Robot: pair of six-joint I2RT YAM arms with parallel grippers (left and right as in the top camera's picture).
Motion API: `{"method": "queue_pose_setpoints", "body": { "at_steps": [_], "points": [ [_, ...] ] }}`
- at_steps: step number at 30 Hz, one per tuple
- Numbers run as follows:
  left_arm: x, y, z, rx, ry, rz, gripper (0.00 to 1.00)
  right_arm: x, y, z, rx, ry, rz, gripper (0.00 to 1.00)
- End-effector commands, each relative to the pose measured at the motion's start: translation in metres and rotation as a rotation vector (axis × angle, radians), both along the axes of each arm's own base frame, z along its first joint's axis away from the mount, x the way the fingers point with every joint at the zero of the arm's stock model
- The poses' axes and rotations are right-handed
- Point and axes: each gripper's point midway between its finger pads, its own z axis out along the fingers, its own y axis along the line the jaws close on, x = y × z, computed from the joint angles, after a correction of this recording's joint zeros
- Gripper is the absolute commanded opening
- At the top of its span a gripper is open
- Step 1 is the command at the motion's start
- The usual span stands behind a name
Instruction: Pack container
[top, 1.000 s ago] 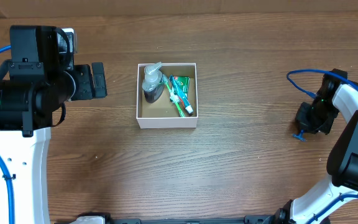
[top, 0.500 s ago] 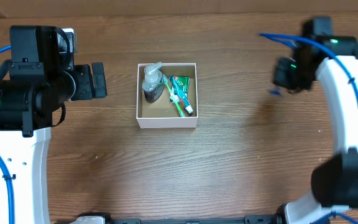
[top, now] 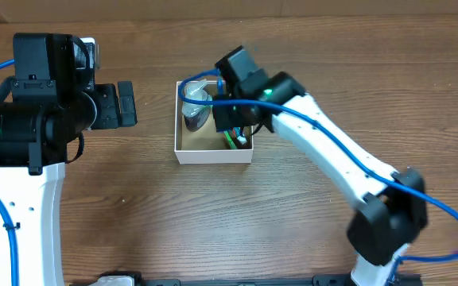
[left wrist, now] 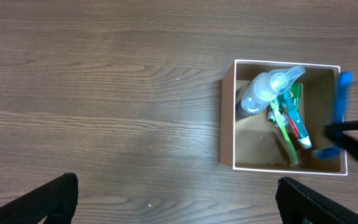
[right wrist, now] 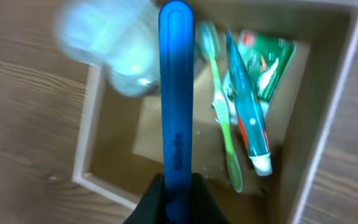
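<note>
The container [top: 213, 157] is a square white-walled box with a brown inside, left of the table's middle. It also shows in the left wrist view [left wrist: 227, 118] and the right wrist view [right wrist: 82, 158]. In it lie a clear pump bottle [top: 192, 108], a green toothbrush [right wrist: 224, 130] and a toothpaste tube [right wrist: 248, 112]. My right gripper [top: 234, 119] hovers over the container's right half. It is shut [right wrist: 174, 190] on a long blue plastic handle [right wrist: 175, 87], held above the box floor. My left gripper [left wrist: 178, 208] is open and empty, left of the container.
A green packet [right wrist: 271, 62] lies under the toothpaste at the box's far right corner. The left arm's black body [top: 46, 103] stands at the table's left. Wood-grain tabletop [top: 308, 238] surrounds the container.
My right arm has swung from the far right edge of the table to above the container, carrying the blue handle. The left arm has not moved.
</note>
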Motion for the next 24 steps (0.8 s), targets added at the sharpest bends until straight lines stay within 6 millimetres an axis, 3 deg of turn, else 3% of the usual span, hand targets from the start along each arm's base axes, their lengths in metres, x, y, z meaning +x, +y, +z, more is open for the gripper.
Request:
{"method": "queue_pose_setpoints", "body": {
  "at_steps": [1, 3, 7, 9, 11, 13, 14, 15, 18, 20, 24],
  "points": [
    [0.0, -0.002, 0.001, 0.009, -0.002, -0.023, 1.0, 0.0, -0.005, -0.019, -0.041, 0.041, -0.038, 0.15],
    [0.0, -0.002, 0.001, 0.009, -0.002, -0.023, 1.0, 0.002, -0.008, -0.02, -0.045, 0.041, -0.044, 0.18],
    [0.0, -0.002, 0.001, 0.009, -0.001, -0.023, 1.0, 0.011, -0.016, -0.012, -0.037, 0.026, -0.063, 0.56],
    [0.0, -0.002, 0.001, 0.009, -0.001, -0.023, 1.0, 0.018, -0.03, 0.006, -0.037, 0.007, -0.091, 0.57],
    [0.0, -0.002, 0.001, 0.009, -0.003, -0.023, 1.0, 0.031, -0.055, 0.038, -0.053, -0.07, -0.157, 0.57],
    [0.003, -0.002, 0.003, 0.008, -0.018, -0.022, 1.0, 0.044, -0.095, 0.083, -0.071, -0.184, -0.26, 0.62],
    [0.005, -0.002, 0.005, 0.008, -0.027, -0.023, 1.0, 0.047, -0.111, 0.097, -0.075, -0.221, -0.299, 0.69],
    [0.012, -0.002, 0.008, 0.008, -0.053, -0.023, 1.0, 0.054, -0.149, 0.121, -0.085, -0.284, -0.394, 0.96],
    [0.028, -0.002, 0.009, 0.007, -0.087, -0.023, 1.0, 0.066, -0.193, 0.13, -0.143, -0.329, -0.404, 1.0],
    [0.049, -0.005, -0.001, 0.006, -0.095, -0.043, 1.0, 0.072, -0.219, 0.128, -0.186, -0.334, -0.411, 1.0],
    [0.079, -0.007, -0.046, 0.008, 0.013, -0.06, 1.0, 0.087, -0.269, 0.139, -0.203, -0.385, -0.501, 1.0]
  ]
}}
